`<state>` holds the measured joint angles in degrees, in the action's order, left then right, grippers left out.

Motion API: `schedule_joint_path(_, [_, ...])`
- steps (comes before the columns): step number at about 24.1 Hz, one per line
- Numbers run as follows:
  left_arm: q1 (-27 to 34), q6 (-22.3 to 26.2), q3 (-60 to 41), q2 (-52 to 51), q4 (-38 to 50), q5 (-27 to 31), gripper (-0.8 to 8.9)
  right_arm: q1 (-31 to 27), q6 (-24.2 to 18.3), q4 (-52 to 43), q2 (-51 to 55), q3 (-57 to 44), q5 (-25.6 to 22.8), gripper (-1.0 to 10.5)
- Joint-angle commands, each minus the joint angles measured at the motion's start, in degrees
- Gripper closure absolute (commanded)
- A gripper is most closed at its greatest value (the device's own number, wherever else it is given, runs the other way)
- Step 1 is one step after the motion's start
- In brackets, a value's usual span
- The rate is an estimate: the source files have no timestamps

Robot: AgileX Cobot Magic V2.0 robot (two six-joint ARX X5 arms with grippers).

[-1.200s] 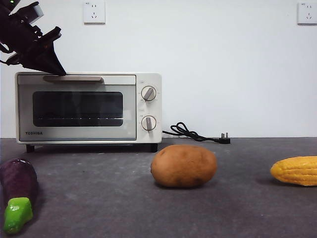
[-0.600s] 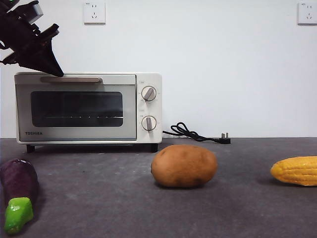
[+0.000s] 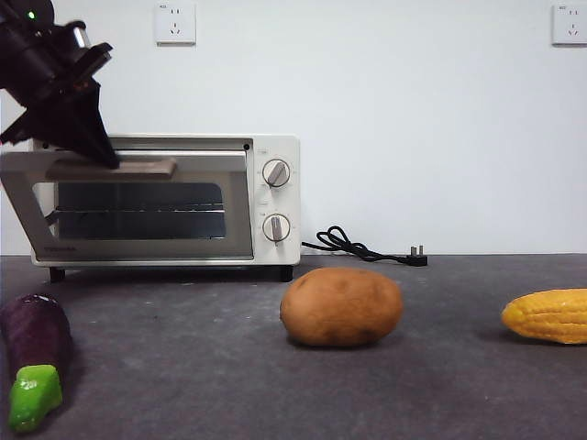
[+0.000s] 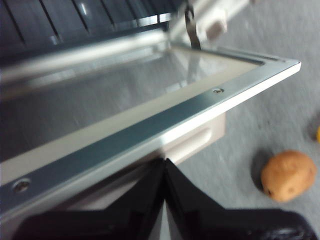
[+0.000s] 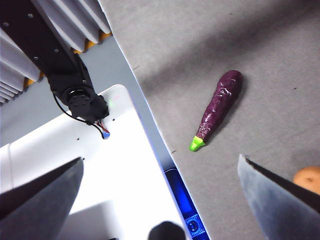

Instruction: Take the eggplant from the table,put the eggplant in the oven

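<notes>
Table (image 3: 440, 385): dark grey, carries all items. Oven (image 3: 271, 252): at rear, door tilted partly open to clear way for loading. Left claw (image 3: 92, 147): jaws shut on nothing, tip pressing on top of oven's door handle (image 3: 128, 169), pushing door down. Right claw (image 5: 160, 200): raised, jaws spread wide, empty, waiting. Potato (image 3: 341, 306): in front of oven. Eggplant (image 3: 35, 348): untouched on table, in front of oven, stem outward.
</notes>
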<state>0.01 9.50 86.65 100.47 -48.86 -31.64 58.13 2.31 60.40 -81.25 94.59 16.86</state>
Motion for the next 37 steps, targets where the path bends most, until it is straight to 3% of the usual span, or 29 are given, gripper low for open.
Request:
schedule_joint_path(1, [-0.2,1.01,-0.94,1.62,-0.94,1.2,8.19,0.15,0.0,-0.33,-0.39,0.02,-0.68,3.5])
schedule_joint_path(14, [-0.48,0.81,-0.94,1.44,-9.75,1.2,8.19,0.15,-0.04,-0.39,-0.39,0.02,-1.49,3.5])
schedule_joint_path(24, [-0.48,1.18,-0.94,-1.09,-8.22,1.16,8.19,0.15,-1.07,-0.35,-0.39,0.02,-3.56,3.5])
schedule_joint_path(37, [-0.48,0.11,-0.94,-22.43,-4.79,1.25,8.19,0.17,-1.05,-0.72,-3.87,0.02,-4.09,3.5])
